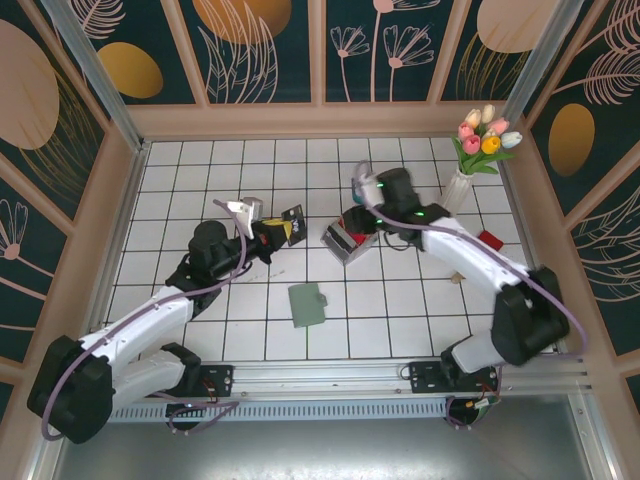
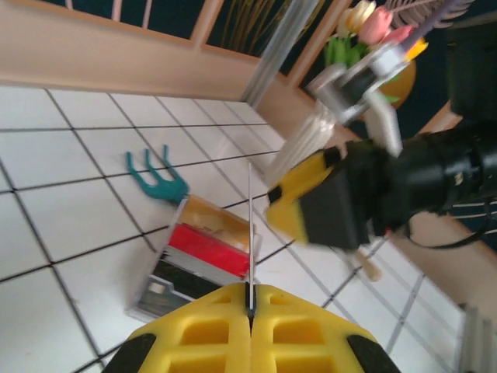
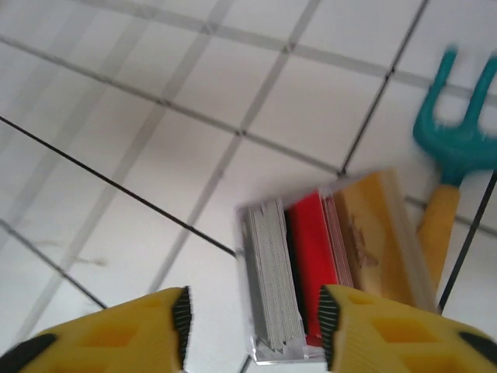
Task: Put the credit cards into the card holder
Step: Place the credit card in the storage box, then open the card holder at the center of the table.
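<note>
So the left gripper (image 2: 250,305) has its fingers pressed tight on one credit card (image 1: 293,223), held on edge, I'd guess so it can slide into a slot. The card holder (image 1: 307,305) lies flat on the tiles, well apart from both grippers. The right gripper (image 3: 255,326) hangs with fingers spread over the clear rack (image 3: 311,272), holding nothing.

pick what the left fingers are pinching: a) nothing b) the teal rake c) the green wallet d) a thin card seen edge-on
d: in the left wrist view a thin card stands edge-on, clamped between the shut left fingers, while the green wallet lies flat on the tiles
</note>
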